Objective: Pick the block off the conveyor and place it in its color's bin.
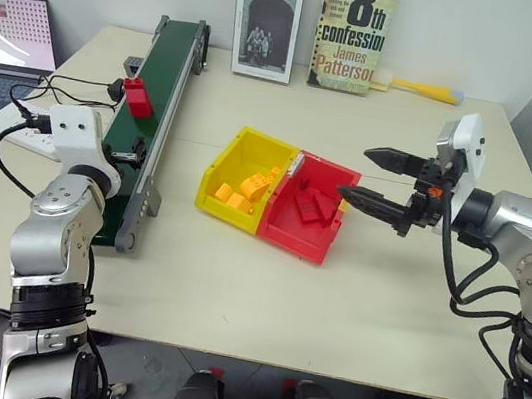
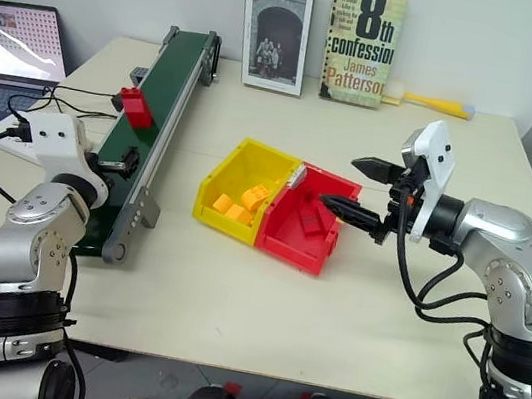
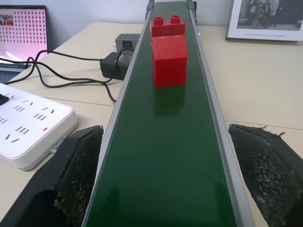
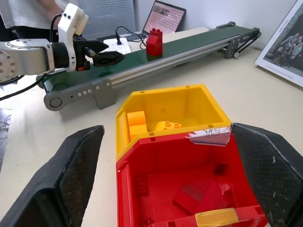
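Pick not yet made. Red block (image 1: 138,96) sits on the dark green conveyor (image 1: 166,93) belt, left of centre in the left eye view, studs up, touching nothing else.

Left gripper (image 3: 165,189) lies level over the near end of the belt, fingers spread wide, one outside each grey rail, nothing between them. Block is up-belt of it, well apart, centred between the pads in the left wrist view.

Right gripper (image 1: 380,182) hovers at the right edge of the red bin (image 1: 305,211), centre of frame; jaws wide, empty.

Red bin holds a few red pieces already; the joined yellow bin (image 1: 240,170) holds orange-yellow blocks (image 1: 242,193).

Judgement: early stage. Remaining: close on the block, lift, carry across to the red bin, release.

Background: laptop (image 1: 7,42) upper left, white power strip (image 3: 28,127) beside the conveyor.
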Action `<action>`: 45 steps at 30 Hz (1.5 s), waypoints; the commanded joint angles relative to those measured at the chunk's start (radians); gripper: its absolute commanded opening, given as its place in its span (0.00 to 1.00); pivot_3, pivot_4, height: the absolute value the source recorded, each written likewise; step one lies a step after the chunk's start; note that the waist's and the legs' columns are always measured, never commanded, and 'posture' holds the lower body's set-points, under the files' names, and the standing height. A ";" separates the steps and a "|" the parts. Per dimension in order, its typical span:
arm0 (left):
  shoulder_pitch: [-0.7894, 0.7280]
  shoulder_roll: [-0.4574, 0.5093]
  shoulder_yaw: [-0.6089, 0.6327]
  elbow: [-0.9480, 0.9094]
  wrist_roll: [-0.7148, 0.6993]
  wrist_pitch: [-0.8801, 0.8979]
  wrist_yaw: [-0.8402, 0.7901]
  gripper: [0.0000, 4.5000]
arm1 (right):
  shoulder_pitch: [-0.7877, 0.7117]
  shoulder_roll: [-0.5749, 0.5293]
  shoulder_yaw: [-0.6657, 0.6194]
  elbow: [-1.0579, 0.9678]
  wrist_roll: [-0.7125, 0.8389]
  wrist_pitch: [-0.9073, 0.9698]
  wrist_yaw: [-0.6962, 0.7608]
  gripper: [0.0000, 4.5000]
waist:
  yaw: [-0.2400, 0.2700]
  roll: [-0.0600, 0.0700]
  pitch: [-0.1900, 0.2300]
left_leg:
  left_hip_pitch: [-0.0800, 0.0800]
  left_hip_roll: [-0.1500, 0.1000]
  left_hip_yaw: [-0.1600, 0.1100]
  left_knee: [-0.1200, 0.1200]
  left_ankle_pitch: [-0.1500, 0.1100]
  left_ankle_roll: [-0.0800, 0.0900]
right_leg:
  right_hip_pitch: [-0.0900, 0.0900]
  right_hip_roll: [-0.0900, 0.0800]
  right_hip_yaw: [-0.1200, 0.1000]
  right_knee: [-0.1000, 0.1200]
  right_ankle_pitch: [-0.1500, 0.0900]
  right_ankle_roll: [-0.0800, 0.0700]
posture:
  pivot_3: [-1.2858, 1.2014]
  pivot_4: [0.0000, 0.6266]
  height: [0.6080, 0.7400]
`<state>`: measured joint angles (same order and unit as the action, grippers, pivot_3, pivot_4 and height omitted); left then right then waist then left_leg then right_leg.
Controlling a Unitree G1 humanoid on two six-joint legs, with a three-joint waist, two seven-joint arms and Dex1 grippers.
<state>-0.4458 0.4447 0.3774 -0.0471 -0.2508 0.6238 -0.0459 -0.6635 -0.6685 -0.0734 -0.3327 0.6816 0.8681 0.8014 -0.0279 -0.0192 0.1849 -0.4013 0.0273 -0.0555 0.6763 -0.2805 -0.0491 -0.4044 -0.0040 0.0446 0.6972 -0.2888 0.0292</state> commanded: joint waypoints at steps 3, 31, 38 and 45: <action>-0.014 0.008 0.009 -0.028 0.005 -0.014 0.006 0.99 | -0.031 0.001 -0.007 -0.032 0.015 -0.011 -0.006 1.00 | 0.000 0.000 0.000 | 0.000 0.000 0.000 0.000 0.000 0.000 | 0.000 0.000 0.000 0.000 0.000 0.000 | 0.52 0.24 1.00; -0.107 0.017 -0.028 -0.055 -0.048 0.086 -0.037 0.34 | -0.015 -0.061 -0.006 -0.051 -0.006 0.000 -0.022 1.00 | 0.002 0.000 0.000 | 0.000 0.000 -0.001 0.000 0.000 0.000 | 0.000 0.000 0.000 0.000 0.000 0.000 | 0.52 0.24 1.00; -0.309 0.070 -0.261 -0.028 -0.163 0.138 -0.427 0.34 | 0.081 -0.152 -0.055 -0.191 0.011 0.083 -0.086 1.00 | 0.012 -0.001 0.000 | -0.002 -0.001 -0.001 0.000 0.000 0.000 | 0.000 0.000 -0.002 -0.001 0.000 0.000 | 0.52 0.24 1.00; -0.455 0.027 -0.558 0.119 -0.138 0.008 -0.831 0.34 | 0.216 -0.188 -0.141 -0.385 0.071 0.196 -0.180 1.00 | 0.005 0.000 0.000 | -0.001 -0.001 0.000 -0.001 0.001 -0.002 | 0.000 0.001 0.000 -0.003 0.000 0.000 | 0.52 0.24 1.00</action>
<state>-0.8573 0.4895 -0.1025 0.0331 -0.4147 0.7081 -0.7537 -0.4781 -0.8533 -0.1581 -0.6269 0.7199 1.0267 0.6680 -0.0226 -0.0197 0.1853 -0.4025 0.0265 -0.0558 0.6752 -0.2794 -0.0511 -0.4043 -0.0029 0.0441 0.6944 -0.2890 0.0292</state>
